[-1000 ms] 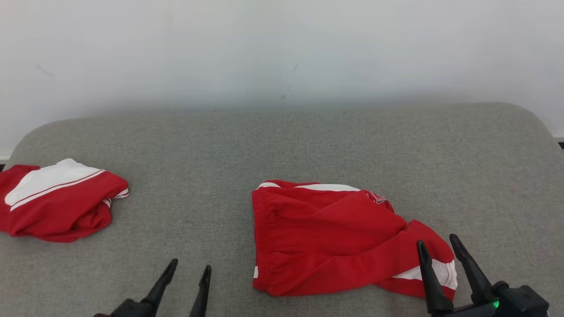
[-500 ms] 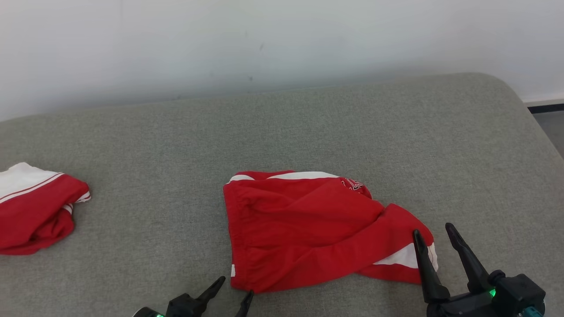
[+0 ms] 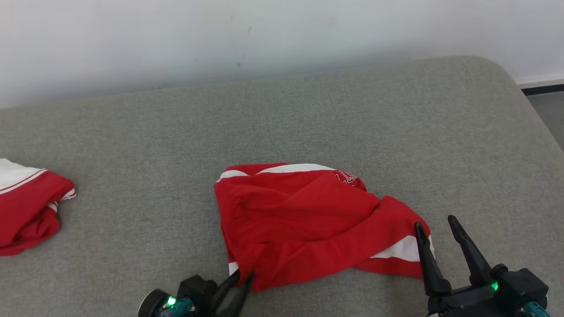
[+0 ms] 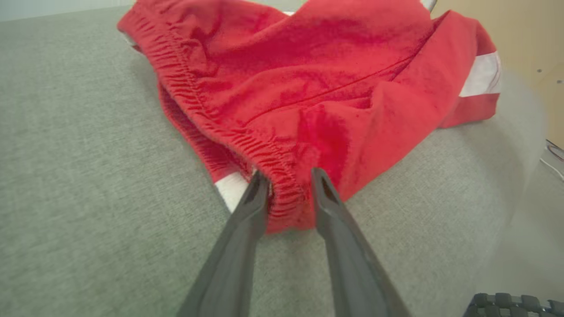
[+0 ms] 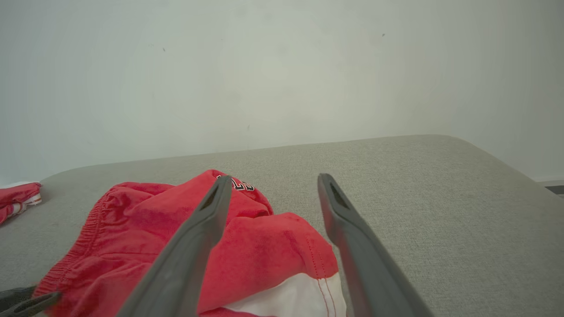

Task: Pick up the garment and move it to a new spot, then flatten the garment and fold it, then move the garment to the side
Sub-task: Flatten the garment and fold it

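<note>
The left gripper [image 4: 288,185] is bracketing the waistband [image 4: 198,97] corner of the garment [image 3: 304,220] for lifting, though whether it is clamping is unclear, while the right gripper [image 3: 435,222] is hovering spread over its hem [image 3: 398,252].

Small white-edged lettering [image 3: 348,177] on the red shorts [image 3: 304,220], half-folded, not legible

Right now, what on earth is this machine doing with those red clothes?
A two-armed robot is starting on the red shorts lying crumpled on the grey cushion. Its left fingers sit either side of the near corner of the elastic waistband; whether they have pinched it yet is unclear. Its right fingers stand spread by the other end, near a white stripe, holding nothing. Another red and white garment lies off to the left, untouched.
</note>
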You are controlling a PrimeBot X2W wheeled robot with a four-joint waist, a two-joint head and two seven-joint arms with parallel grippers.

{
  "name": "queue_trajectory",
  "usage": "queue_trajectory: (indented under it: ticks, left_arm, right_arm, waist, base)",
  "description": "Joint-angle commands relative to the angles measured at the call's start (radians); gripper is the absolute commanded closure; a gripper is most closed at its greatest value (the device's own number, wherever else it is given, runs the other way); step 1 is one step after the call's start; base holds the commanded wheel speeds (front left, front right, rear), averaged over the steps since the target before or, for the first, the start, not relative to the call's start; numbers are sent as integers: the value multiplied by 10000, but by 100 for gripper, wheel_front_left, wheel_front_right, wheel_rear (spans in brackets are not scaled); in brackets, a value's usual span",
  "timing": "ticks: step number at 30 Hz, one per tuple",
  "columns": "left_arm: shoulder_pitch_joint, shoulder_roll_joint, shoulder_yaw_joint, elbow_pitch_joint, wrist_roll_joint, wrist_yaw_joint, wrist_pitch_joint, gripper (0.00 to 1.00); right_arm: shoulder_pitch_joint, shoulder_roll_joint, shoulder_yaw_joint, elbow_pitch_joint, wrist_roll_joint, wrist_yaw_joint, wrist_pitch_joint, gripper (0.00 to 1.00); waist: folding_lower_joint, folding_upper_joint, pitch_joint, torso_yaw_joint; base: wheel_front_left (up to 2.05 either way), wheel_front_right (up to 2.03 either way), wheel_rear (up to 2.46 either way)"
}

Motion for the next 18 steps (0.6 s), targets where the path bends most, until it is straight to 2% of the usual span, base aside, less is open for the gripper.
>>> queue_trajectory:
  ticks: [1, 9, 18]
  left_arm:
    - [-86, 50, 16, -177, -22, 16, -11, 100]
    - [667, 34, 1052, -2011, 158, 16, -10, 100]
    - [1770, 600, 1863, -3237, 482, 16, -11, 100]
  right_arm:
    - [34, 10, -79, -21, -51, 11, -8, 0]
    - [336, 104, -182, 63, -36, 11, -8, 0]
    - [298, 174, -46, 239, -8, 11, -8, 0]
  waist:
    - [-1, -1, -39, 89]
    - [-1, -1, -301, 839]
    - [-1, -1, -477, 1785]
  base:
    - [0, 0, 0]
    - [0, 0, 0]
    - [0, 0, 0]
